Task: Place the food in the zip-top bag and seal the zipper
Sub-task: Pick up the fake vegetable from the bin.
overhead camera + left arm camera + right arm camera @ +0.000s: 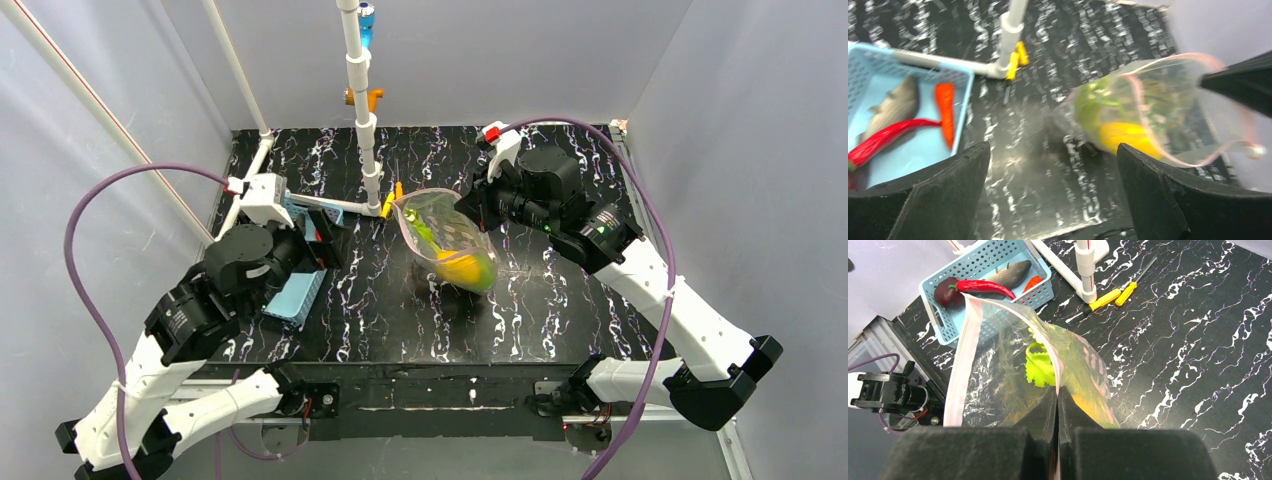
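Observation:
The clear zip-top bag (450, 245) hangs open-mouthed over the table's middle. My right gripper (1058, 392) is shut on its pinkish zipper strip (965, 355) at the rim. Inside the bag lie a yellow fruit (1125, 137) and green food (1040, 367). My left gripper (1053, 190) is open and empty, over the table between the basket and the bag. The light-blue basket (965, 82) holds a grey fish (895, 107), a red chili (888, 137), an orange piece (945, 112) and a dark red piece (945, 292). The leek and apple can be told apart.
A white pipe stand (362, 100) rises behind the bag, its foot running along the table to the basket. Two yellow-handled screwdrivers (1105, 299) lie by its base. Grey walls close in the black marbled table (560, 320) on three sides.

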`<state>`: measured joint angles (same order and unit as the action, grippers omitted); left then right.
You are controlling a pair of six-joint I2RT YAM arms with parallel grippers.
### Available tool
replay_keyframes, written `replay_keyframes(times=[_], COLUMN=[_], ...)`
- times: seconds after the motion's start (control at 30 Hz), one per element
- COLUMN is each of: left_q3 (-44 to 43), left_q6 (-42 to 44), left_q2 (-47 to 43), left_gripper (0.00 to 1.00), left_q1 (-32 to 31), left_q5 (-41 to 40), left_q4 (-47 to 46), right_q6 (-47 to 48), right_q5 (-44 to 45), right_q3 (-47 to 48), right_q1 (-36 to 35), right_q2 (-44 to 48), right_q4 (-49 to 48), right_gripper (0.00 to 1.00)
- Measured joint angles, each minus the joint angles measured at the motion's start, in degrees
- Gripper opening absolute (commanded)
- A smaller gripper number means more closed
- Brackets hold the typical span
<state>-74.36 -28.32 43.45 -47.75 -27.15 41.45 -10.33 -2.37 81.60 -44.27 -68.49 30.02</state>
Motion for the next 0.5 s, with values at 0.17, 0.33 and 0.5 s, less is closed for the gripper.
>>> replay_keyframes(times=[0.17, 0.33, 0.5], left_q3=[2.1, 2.9, 5.8], left_q6=[-2.7, -5.3, -10.5], left_q2=[0.2, 0.3, 0.0], left_gripper=[0.96, 0.98, 0.98], left_q1=[0.0, 0.0, 0.0], left_q5=[-7.1, -11.9, -17.0], left_q4=[6.9, 9.9, 11.5], right_q6=[0.0, 0.0, 0.0], right_q5=[0.0, 0.0, 0.0], right_q3=[0.0, 0.0, 0.0], right_q1=[0.0, 0.0, 0.0], right_q2=[0.0, 0.0, 0.0], right_q4=[0.0, 0.0, 0.0], right_gripper=[0.01, 0.01, 0.01])
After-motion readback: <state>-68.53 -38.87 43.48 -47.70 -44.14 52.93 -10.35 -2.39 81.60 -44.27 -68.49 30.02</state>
